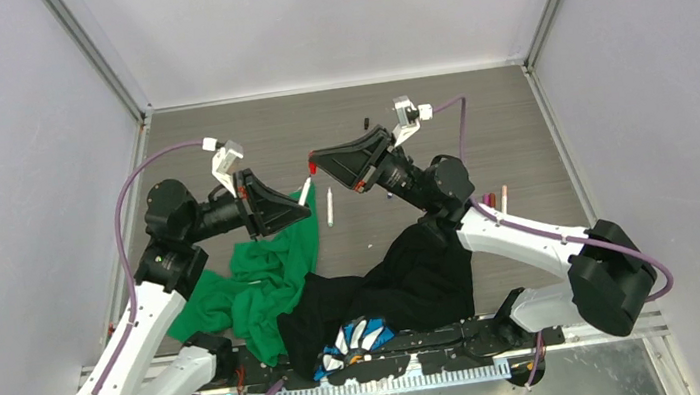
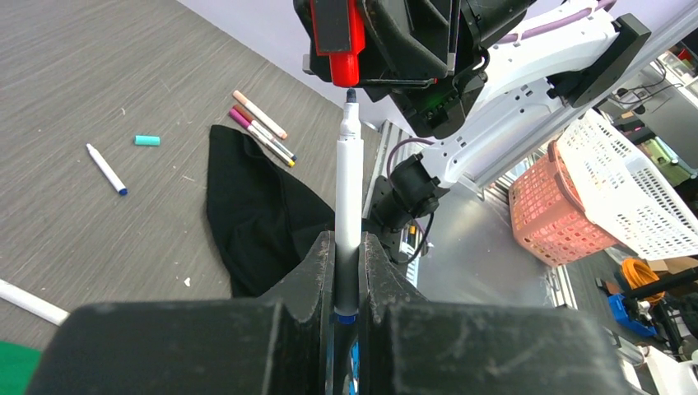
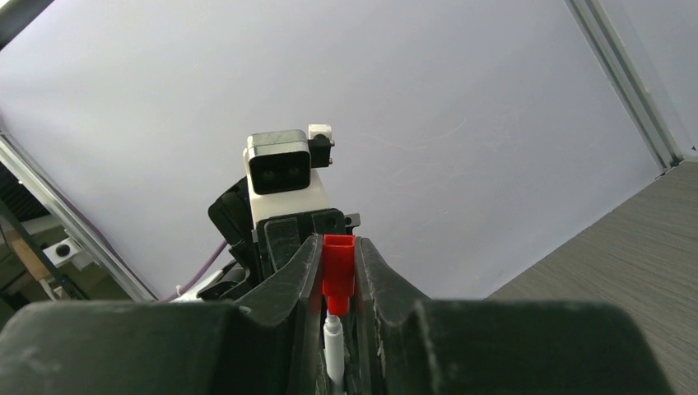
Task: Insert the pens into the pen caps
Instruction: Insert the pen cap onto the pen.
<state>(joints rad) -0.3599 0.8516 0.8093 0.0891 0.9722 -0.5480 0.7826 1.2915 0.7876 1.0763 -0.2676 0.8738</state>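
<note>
Above the grey wood-grain table [image 2: 82,74], the left gripper [image 2: 349,247] clamps a slim white-barrelled marker pen [image 2: 349,181] upright, its dark tip at the mouth of the short red plastic cap [image 2: 346,70] pinched in the right gripper [image 3: 338,247]. Four loose marker pens [image 2: 262,132] and a small teal cap [image 2: 146,141] lie near a black cloth [image 2: 255,222].

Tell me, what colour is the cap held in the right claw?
The cap is red, clearest in the right wrist view.
</note>
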